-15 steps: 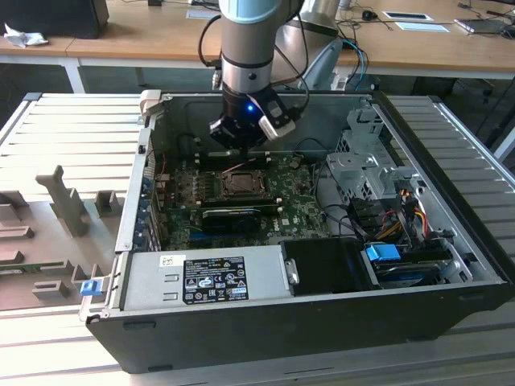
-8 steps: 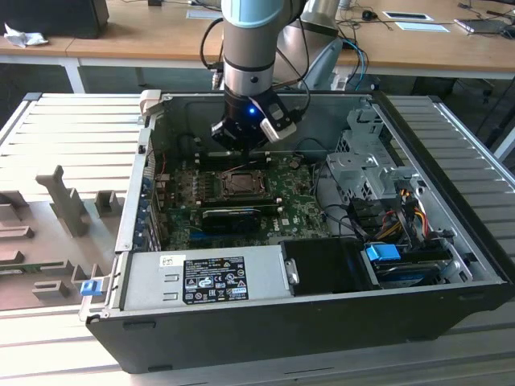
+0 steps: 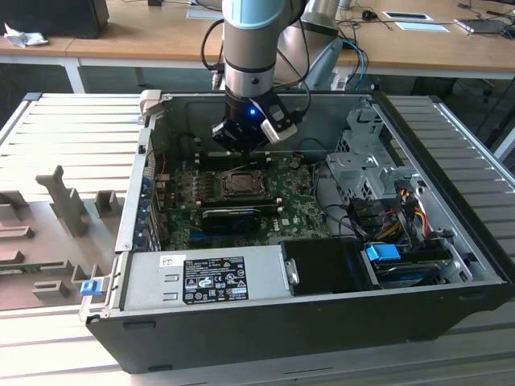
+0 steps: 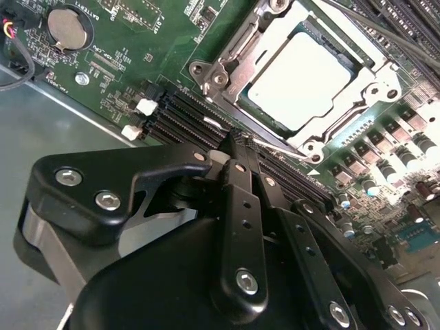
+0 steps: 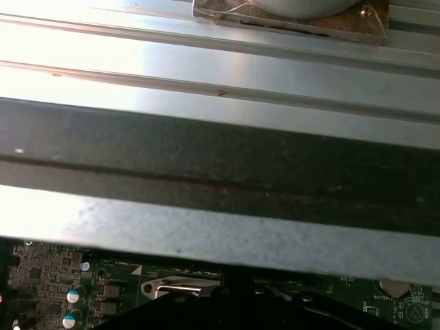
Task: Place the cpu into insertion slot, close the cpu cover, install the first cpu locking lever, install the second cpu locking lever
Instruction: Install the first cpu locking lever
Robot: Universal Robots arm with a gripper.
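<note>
The cpu (image 4: 302, 79) lies flat in the insertion slot (image 3: 241, 184) on the green board, its silver top facing up. Over it lies the cpu cover (image 4: 230, 58), a silvery frame whose window shows the chip. A thin metal locking lever (image 4: 275, 143) runs along the socket's side nearest my gripper. My gripper (image 4: 237, 142) is shut, its black fingertips together right at that lever's end; I cannot tell whether they pinch it. In the exterior view my gripper (image 3: 244, 146) hangs just above the far edge of the socket. A strip of the socket frame (image 5: 180, 286) shows in the first wrist view.
The open computer case (image 3: 241, 318) encloses the board, with a power supply (image 3: 205, 277) in front and drive cages and cables (image 3: 378, 185) at the exterior view's right. Black memory slots (image 4: 179, 113) and a coin battery (image 4: 65, 27) sit beside the socket. The case wall (image 5: 220, 172) is close.
</note>
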